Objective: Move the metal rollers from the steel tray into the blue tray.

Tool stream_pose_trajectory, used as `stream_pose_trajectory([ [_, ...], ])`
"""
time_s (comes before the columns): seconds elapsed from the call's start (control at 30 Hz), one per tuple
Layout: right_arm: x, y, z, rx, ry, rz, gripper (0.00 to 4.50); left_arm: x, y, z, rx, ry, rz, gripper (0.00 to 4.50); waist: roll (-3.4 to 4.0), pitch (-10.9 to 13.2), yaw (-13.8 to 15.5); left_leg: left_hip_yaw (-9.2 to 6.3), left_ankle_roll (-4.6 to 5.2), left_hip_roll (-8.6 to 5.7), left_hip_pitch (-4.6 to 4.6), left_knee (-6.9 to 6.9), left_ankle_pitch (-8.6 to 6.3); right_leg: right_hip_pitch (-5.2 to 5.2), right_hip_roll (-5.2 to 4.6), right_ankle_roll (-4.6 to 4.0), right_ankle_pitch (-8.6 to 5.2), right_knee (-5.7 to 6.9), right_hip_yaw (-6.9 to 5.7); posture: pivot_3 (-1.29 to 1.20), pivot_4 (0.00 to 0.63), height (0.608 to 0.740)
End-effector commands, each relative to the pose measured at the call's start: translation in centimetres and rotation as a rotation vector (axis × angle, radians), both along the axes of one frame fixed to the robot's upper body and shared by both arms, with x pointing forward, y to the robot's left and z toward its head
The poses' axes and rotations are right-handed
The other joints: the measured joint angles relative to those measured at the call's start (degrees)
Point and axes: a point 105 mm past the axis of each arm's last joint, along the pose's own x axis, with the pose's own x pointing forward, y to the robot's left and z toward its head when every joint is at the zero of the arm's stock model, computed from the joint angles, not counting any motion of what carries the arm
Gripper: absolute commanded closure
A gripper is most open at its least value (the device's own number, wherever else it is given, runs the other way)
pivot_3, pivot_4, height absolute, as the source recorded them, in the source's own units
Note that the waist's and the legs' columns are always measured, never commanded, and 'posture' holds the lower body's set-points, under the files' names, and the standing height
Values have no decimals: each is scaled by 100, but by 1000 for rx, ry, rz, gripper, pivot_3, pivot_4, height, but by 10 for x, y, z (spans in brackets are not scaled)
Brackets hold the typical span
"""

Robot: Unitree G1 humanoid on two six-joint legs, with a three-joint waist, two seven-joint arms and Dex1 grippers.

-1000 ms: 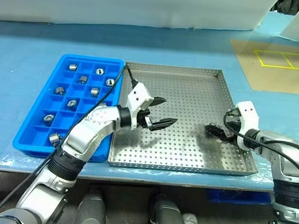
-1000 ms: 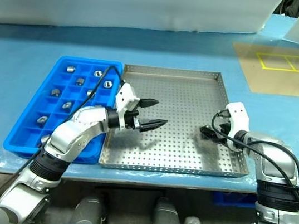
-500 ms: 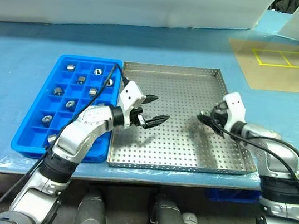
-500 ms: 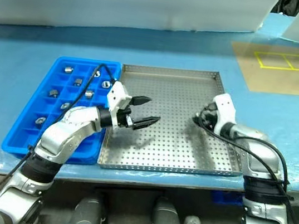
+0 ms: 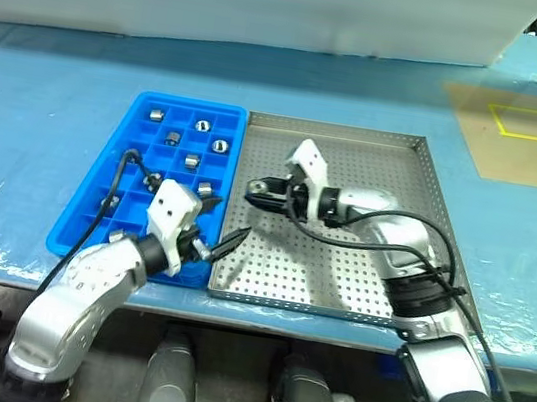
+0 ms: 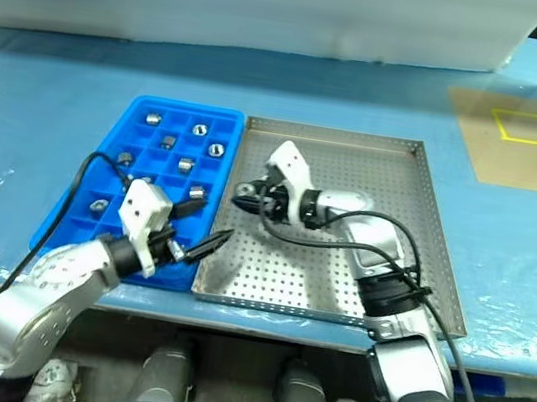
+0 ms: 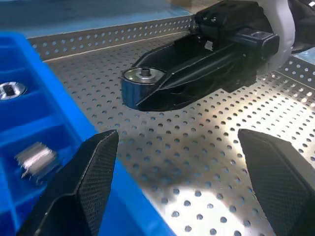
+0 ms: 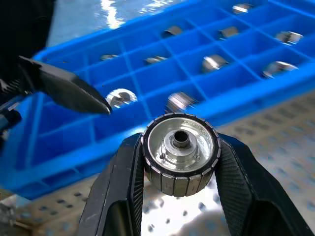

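Right pincer (image 7: 147,96) clamps a roller (image 7: 142,84) (hole upward) above steel tray (image 7: 206,162).

Head stereo pair looking down over both trays, wrist views close, sharing the steel tray (image 5: 340,262)

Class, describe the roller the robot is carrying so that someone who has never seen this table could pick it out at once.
Find the steel tray beside the blue tray. Over its left part, near the blue tray, the right gripper holds one roller between its black fingers. Unlike the other rollers, which lie in blue compartments, this one is held clear above the perforated floor.
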Motion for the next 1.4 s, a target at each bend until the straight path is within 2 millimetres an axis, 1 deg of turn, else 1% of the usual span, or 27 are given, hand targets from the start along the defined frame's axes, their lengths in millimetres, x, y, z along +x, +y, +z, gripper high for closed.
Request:
stream_pose_trajectory([
  [0.03, -7, 19, 12, 24, -53, 93, 2887, -18, 2, 12, -20, -32, 24, 429, 0, 0, 92, -2, 0, 0, -3, -1, 0, 0, -1, 0, -1, -1, -3, 315, 150, 740],
  [0.1, -10, 28, 10, 20, -53, 128, 2887, -25, 5, 10, -14, -18, 48, 429, -1, 1, 192, -5, 0, -2, -5, -1, 0, 0, -2, 2, -1, -2, -3, 355, 150, 740],
  [0.2, -22, 40, 3, 2, -42, 204, 2887, -36, 7, 8, -14, 2, 80, 429, -2, 1, 312, -11, -1, -2, -6, -2, 0, 0, -2, 9, -5, -2, -4, 380, 150, 740],
  [0.23, -25, 42, 1, -9, -42, 223, 2887, -38, 7, 8, -14, 5, 89, 429, -2, 1, 330, -14, -2, -3, -7, -2, 0, 0, -2, 34, -20, -2, -4, 385, 150, 740],
  [0.27, -27, 42, -3, -24, -44, 238, 2887, -40, 8, 7, -13, 8, 95, 429, -2, 1, 356, -15, -2, -3, -7, -4, 0, -1, -2, 41, -24, -3, -4, 397, 150, 740],
  [0.33, -34, 40, -12, -72, -33, 287, 2887, -43, 8, 7, -15, 15, 105, 429, -2, 1, 419, -20, -3, -4, -10, -7, 0, -2, -1, 44, -26, -3, -4, 404, 150, 740],
  [0.4, -38, 38, -17, -94, -23, 309, 2887, -46, 7, 7, -17, 21, 108, 429, -2, 1, 474, -20, -3, -5, -10, -7, 0, -2, -2, 46, -27, -5, -3, 404, 150, 740],
  [0.63, -41, 32, -32, -154, -9, 310, 2887, -45, 4, 6, -18, 32, 81, 429, -2, 1, 502, -22, -4, -5, -10, -8, 1, -3, 0, 48, -29, -3, -2, 377, 150, 740],
  [0.73, -41, 30, -35, -162, -10, 303, 2887, -46, 3, 6, -20, 39, 68, 429, -3, 0, 502, -22, -4, -7, -10, -8, 1, -3, -1, 49, -29, -4, -1, 364, 150, 740],
  [0.8, -40, 30, -35, -157, -13, 292, 2137, -46, 2, 5, -24, 45, 61, 429, -3, 0, 500, -21, -4, -8, -10, -8, 1, -3, -1, 49, -29, -4, 0, 364, 150, 740],
  [0.83, -41, 30, -35, -155, -11, 291, 1917, -46, 2, 5, -23, 45, 56, 429, -3, 0, 498, -21, -4, -7, -9, -8, 1, -3, -1, 49, -29, -3, 0, 364, 150, 740],
  [0.87, -40, 30, -35, -152, -12, 286, 1524, -46, 2, 5, -20, 44, 51, 429, -2, 0, 497, -21, -5, -7, -9, -8, 1, -3, -1, 49, -29, -3, 0, 338, 150, 740],
  [0.9, -39, 30, -34, -149, -17, 275, 1255, -44, 2, 6, -15, 37, 48, 429, -3, 0, 495, -21, -5, -7, -8, -8, 1, -3, -1, 49, -29, -2, 0, 335, 150, 740],
  [0.93, -38, 30, -33, -145, -22, 267, 836, -42, 2, 7, -13, 30, 46, 429, -2, 0, 495, -21, -5, -7, -7, -8, 2, -2, -1, 50, -29, 0, 0, 329, 150, 740],
  [1.0, -37, 30, -29, -124, -32, 257, 230, -37, 1, 9, -12, 15, 43, 429, -2, 0, 493, -21, -6, -8, -3, -7, 2, 2, -1, 51, -29, 1, 0, 305, 150, 740],
  [1.07, -34, 28, -24, -100, -40, 244, 230, -33, -1, 10, -20, 7, 37, 429, -3, -1, 477, -21, -7, -8, 1, -5, 2, 5, -1, 51, -28, 4, 1, 291, 150, 740],
  [1.2, -25, 21, -6, -17, -71, 173, 230, -23, -8, 13, -49, -15, 8, 429, -3, -1, 440, -21, -10, -8, 1, -1, 5, 4, 0, 51, -27, 5, 4, 195, 150, 740],
  [1.27, -19, 13, 7, 43, -70, 124, 230, -16, -10, 16, -65, -27, -5, 429, -3, -1, 402, -21, -13, -7, -1, -1, 6, 2, 2, 43, -23, 6, 3, 152, 150, 740],
  [1.3, -17, 7, 13, 73, -74, 102, 230, -11, -9, 16, -67, -32, -16, 429, -3, -1, 372, -20, -21, -7, -2, -2, 11, 2, 3, 24, -11, 6, 3, 131, 150, 740],
  [1.4, -18, -11, 21, 117, -41, 76, 230, 3, -9, 18, -71, -46, -59, 429, -4, -2, 249, -20, -36, -8, -4, -1, 20, 1, 4, 15, -5, 5, 4, 75, 150, 740],
])
